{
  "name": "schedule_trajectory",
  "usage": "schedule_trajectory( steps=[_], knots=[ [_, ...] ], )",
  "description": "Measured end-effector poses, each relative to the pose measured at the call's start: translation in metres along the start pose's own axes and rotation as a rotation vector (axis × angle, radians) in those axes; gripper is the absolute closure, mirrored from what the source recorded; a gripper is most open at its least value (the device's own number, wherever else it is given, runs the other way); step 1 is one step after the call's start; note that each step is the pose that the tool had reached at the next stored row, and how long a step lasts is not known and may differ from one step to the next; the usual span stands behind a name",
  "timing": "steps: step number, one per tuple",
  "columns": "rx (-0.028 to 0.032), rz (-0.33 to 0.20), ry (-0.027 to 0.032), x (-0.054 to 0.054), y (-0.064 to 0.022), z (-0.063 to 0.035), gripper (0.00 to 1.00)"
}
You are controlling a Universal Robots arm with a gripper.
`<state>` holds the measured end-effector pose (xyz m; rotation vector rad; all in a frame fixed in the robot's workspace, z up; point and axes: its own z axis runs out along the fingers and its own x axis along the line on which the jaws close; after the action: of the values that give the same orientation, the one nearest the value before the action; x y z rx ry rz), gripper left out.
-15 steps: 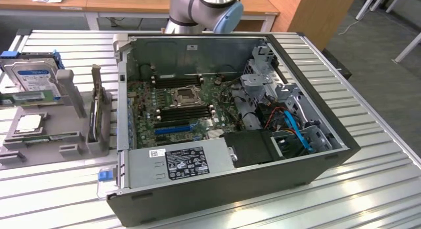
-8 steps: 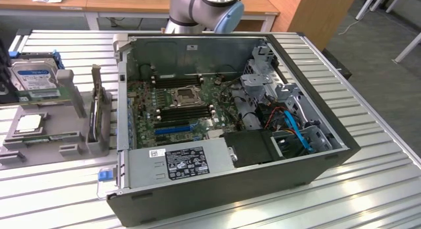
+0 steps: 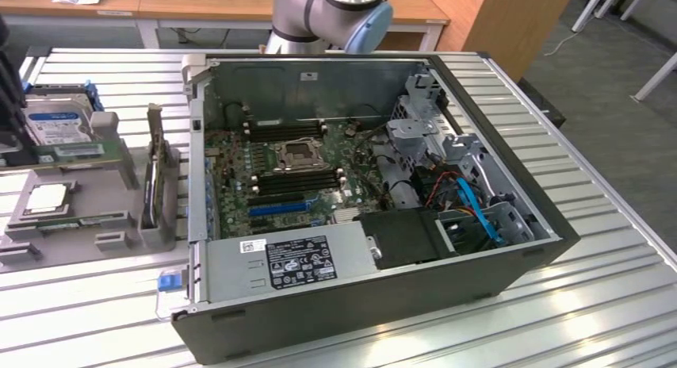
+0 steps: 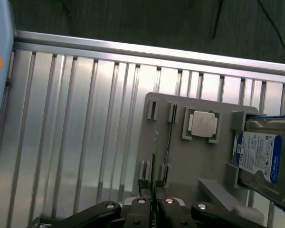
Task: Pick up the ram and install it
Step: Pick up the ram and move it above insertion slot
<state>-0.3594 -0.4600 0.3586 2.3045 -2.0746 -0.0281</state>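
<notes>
The ram (image 4: 154, 161) is a thin green stick seen edge-on, held up above a grey holder tray (image 4: 190, 166). My gripper (image 4: 154, 204) holds it about its middle, its two black fingers pressed close on either side of the stick. In the exterior view the ram (image 3: 72, 150) is held above the holder (image 3: 63, 241) at the exterior view's left, beside the open computer case (image 3: 370, 304). Inside the case, black memory slots (image 3: 300, 180) lie on the motherboard below the processor socket (image 3: 294, 154).
A silver-lidded processor chip (image 4: 203, 124) and a blue-labelled hard drive (image 4: 261, 152) rest on the same holder. A second thin stick (image 4: 169, 137) stands in the holder. A blue expansion slot (image 3: 281, 205), cables and a drive cage (image 3: 423, 138) crowd the case. The table is ribbed metal.
</notes>
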Motion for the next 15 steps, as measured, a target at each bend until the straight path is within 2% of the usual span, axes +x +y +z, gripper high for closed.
schedule_trajectory(
  steps=[11,13,15],
  knots=[
    [0.0001,0.000,-0.0006,0.005,-0.0500,-0.0002,0.86],
    [-0.0027,0.000,-0.0007,0.005,-0.0576,-0.0007,0.86],
    [-0.0074,0.000,-0.0010,0.005,-0.0612,-0.0041,0.86]
  ],
)
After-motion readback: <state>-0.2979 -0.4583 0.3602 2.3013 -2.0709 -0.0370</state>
